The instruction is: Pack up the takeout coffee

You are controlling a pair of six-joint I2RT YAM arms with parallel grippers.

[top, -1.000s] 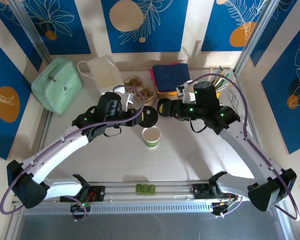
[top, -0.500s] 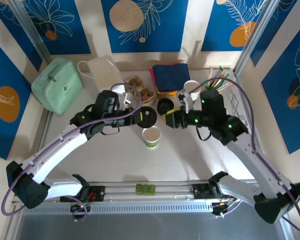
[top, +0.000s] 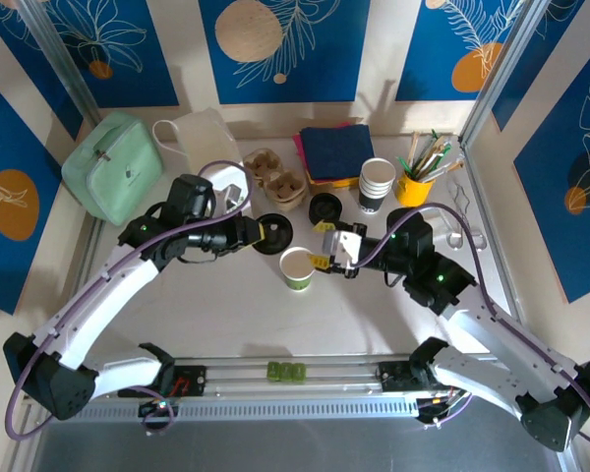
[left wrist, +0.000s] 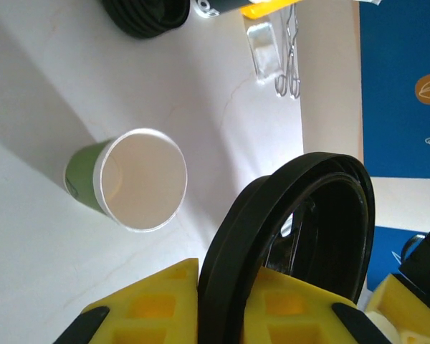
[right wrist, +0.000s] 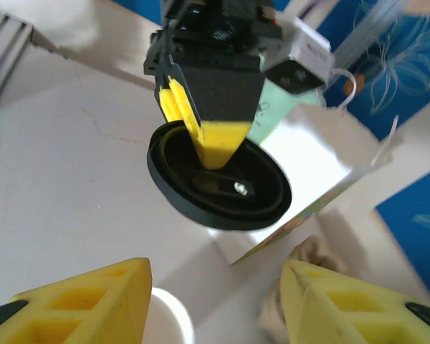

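Observation:
A spare cup [top: 377, 184], white and ribbed with a dark base, stands stacked with its like at the back right, away from both grippers. My left gripper [top: 256, 234] [left wrist: 229, 304] is shut on a black lid [top: 273, 232] [left wrist: 290, 229] [right wrist: 218, 179] by its rim and holds it tilted above the table. The takeout coffee cup, green paper with an open white rim, stands just to the lid's near right. My right gripper [top: 326, 256] [right wrist: 215, 301] is open with nothing between its fingers, right beside that cup and facing the lid.
A stack of black lids [top: 326, 208] [left wrist: 147, 11] sits behind the green cup. The brown cup carrier [top: 275, 177], a white paper bag [top: 208, 143] [right wrist: 322, 154], a mint case [top: 113, 165], blue napkins [top: 336, 147] and a yellow utensil cup [top: 413, 185] line the back.
My right arm has pulled back from the lid stack toward the near side, next to the green cup, and its jaws have widened. The left gripper and its lid shifted slightly left.

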